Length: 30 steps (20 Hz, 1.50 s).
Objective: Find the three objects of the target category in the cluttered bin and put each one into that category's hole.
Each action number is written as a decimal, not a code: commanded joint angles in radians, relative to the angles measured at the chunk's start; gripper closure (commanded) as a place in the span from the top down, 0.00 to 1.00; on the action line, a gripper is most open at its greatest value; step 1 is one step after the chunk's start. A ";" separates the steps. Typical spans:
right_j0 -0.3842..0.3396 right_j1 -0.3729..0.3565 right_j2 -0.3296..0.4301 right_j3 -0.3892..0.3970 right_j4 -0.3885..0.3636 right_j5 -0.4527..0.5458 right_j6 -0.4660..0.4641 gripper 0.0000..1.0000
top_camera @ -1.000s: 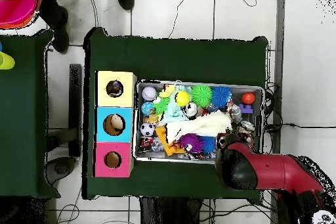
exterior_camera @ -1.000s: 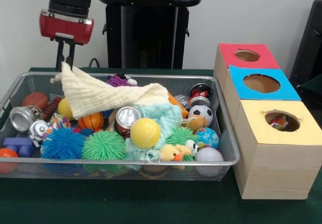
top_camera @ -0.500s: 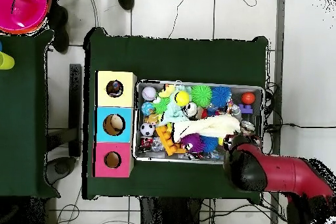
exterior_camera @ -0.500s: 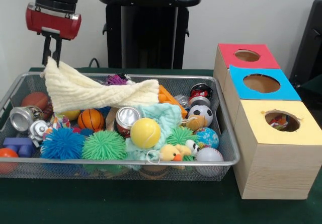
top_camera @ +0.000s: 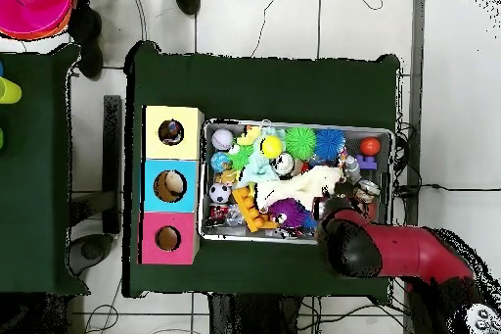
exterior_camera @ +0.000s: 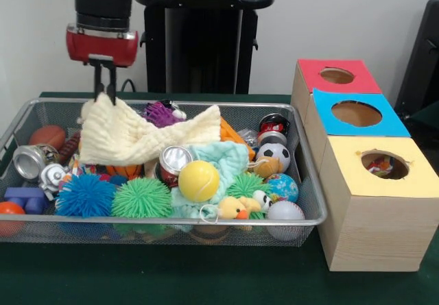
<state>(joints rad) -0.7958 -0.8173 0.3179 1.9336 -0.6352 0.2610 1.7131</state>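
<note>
My gripper [exterior_camera: 105, 91] hangs over the back left of the wire-mesh bin [exterior_camera: 171, 220] and is shut on a corner of the cream waffle cloth [exterior_camera: 137, 137], which drapes over the toys. In the overhead view my arm's red end [top_camera: 347, 245] hides the gripper, and the cloth [top_camera: 305, 185] lies across the bin [top_camera: 296, 125]. The yellow-topped box's hole [exterior_camera: 384, 164] shows a white, dotted fabric piece [exterior_camera: 376, 167] inside. A scrap that may be dotted fabric peeks out left of the cloth [exterior_camera: 74, 168]. No other dotted piece shows in the bin.
The bin holds a mint-green cloth [exterior_camera: 226, 157], a yellow ball [exterior_camera: 198, 180], spiky blue [exterior_camera: 84, 195] and green [exterior_camera: 141, 197] balls, cans, a purple toy [exterior_camera: 162, 113] and several small balls. Blue-topped [exterior_camera: 357, 113] and red-topped [exterior_camera: 336, 76] boxes stand behind the yellow one.
In the front view my gripper has swung right from the bin's back left corner and come lower, still holding the cream cloth. The cloth has bunched up and covers the orange basketball.
</note>
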 commanded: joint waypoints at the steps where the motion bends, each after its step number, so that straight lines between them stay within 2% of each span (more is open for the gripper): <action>1: 0.140 0.044 0.038 0.071 0.082 -0.139 0.223 0.00; 4: 0.214 0.032 -0.011 0.076 0.136 -0.152 0.269 0.00; 8: 0.256 0.031 -0.046 0.081 0.189 -0.159 0.264 0.00; 12: 0.248 0.038 -0.035 0.087 0.220 -0.158 0.221 0.00; 17: 0.217 0.045 -0.021 0.089 0.223 -0.170 0.179 0.00; 18: 0.209 0.044 -0.017 0.089 0.223 -0.171 0.169 1.00; 30: 0.155 0.047 0.020 0.079 0.194 -0.166 0.123 1.00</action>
<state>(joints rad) -0.6141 -0.7995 0.3046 1.9697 -0.4484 0.1246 1.7131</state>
